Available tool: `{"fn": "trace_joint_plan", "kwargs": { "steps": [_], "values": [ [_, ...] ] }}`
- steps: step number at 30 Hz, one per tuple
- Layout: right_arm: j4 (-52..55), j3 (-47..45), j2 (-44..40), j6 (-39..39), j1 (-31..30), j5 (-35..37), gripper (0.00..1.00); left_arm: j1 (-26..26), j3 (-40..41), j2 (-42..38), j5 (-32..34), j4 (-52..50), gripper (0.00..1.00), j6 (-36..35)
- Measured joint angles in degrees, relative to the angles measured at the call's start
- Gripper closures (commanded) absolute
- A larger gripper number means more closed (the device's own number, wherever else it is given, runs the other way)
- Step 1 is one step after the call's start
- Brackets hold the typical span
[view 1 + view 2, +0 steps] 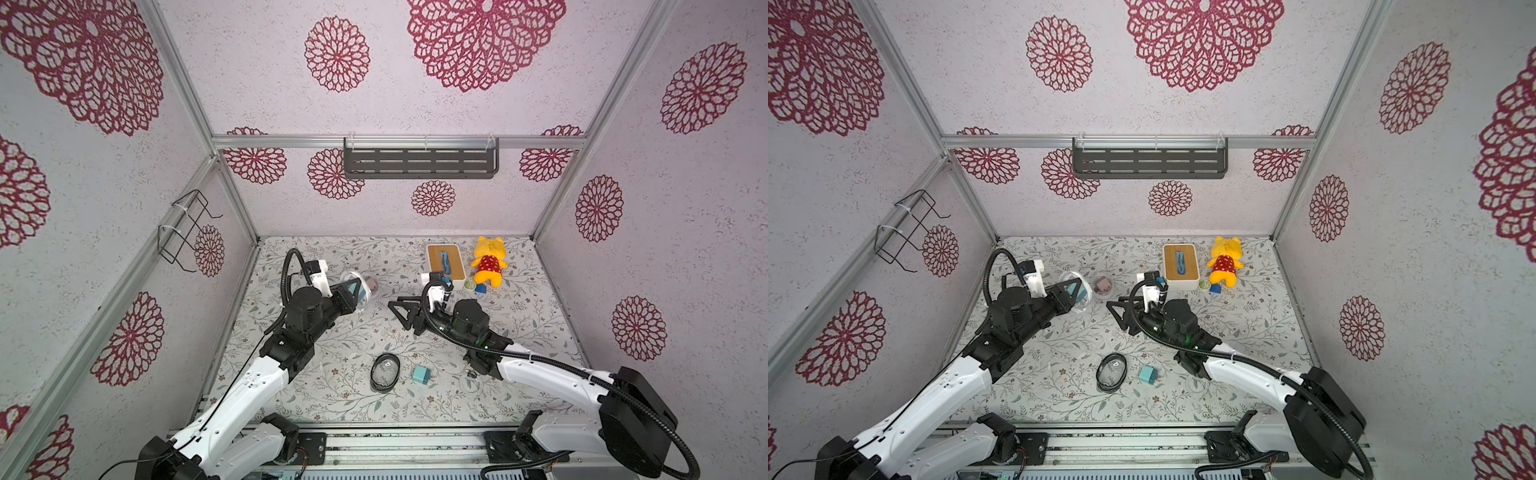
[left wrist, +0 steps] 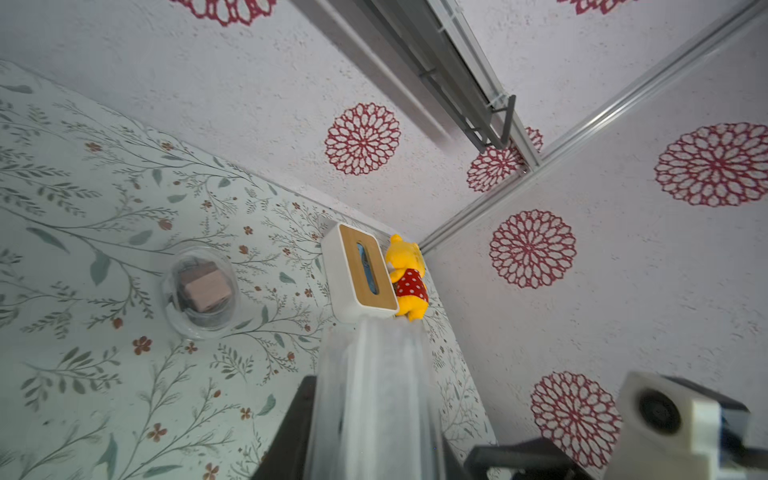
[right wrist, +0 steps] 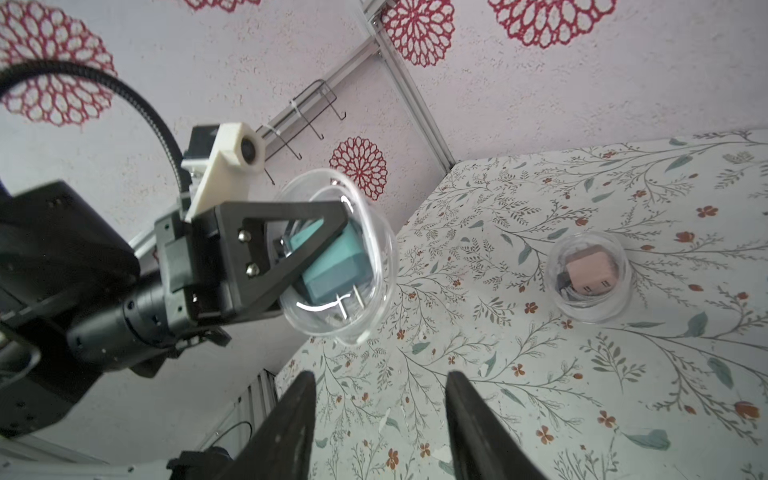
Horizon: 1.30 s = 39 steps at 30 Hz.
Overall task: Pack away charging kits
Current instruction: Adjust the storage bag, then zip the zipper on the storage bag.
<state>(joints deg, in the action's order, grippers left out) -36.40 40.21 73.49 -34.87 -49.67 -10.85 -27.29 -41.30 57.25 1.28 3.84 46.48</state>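
My left gripper (image 1: 358, 291) is shut on a clear oval case (image 3: 338, 266) and holds it above the table at the back left. A teal charger (image 3: 332, 266) sits inside that case. In the left wrist view the case (image 2: 374, 395) fills the gap between the jaws. A second clear case (image 1: 371, 286) with a pink charger (image 3: 588, 276) lies on the table just past it. My right gripper (image 3: 380, 374) stands open and empty to the right of the held case, pointing at it. Near the front lie an open dark-rimmed case (image 1: 385, 372), a loose teal charger (image 1: 420, 373) and a thin pale cable (image 1: 471, 384).
A white box with a wooden top (image 1: 444, 259) stands at the back right, with a yellow plush (image 1: 488, 262) beside it. A small blue block (image 1: 481, 288) and a small green round thing (image 1: 469, 284) lie in front of the plush. A grey shelf (image 1: 419, 160) hangs on the back wall.
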Motion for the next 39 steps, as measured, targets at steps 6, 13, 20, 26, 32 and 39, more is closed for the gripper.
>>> {"fn": "trace_joint_plan", "kwargs": {
  "steps": [6,13,20,26,32,39],
  "values": [
    [1.4,4.61,6.58,2.89,-3.54,0.17,0.64,-0.22,-0.02,-0.63,4.15,-2.8,1.0,-0.59],
    [1.55,9.73,12.39,3.37,-4.85,0.11,0.64,-0.31,-0.02,-0.68,5.68,-3.43,1.0,-0.74],
    [0.42,13.6,17.9,2.78,-5.9,-1.11,0.65,-0.33,-0.02,-0.76,6.16,-4.0,1.0,-0.72],
    [0.33,16.22,22.14,1.77,-6.4,-2.51,0.64,-0.33,-0.02,-1.2,6.49,-4.26,1.0,-0.7],
    [0.31,17.92,22.53,1.25,-6.67,-3.13,0.63,-0.33,-0.02,-1.2,6.84,-4.2,1.0,-0.72],
    [0.28,19.15,23.82,0.37,-6.64,-3.61,0.62,-0.33,-0.02,-1.2,7.02,-4.15,1.0,-0.76]
  ]
}}
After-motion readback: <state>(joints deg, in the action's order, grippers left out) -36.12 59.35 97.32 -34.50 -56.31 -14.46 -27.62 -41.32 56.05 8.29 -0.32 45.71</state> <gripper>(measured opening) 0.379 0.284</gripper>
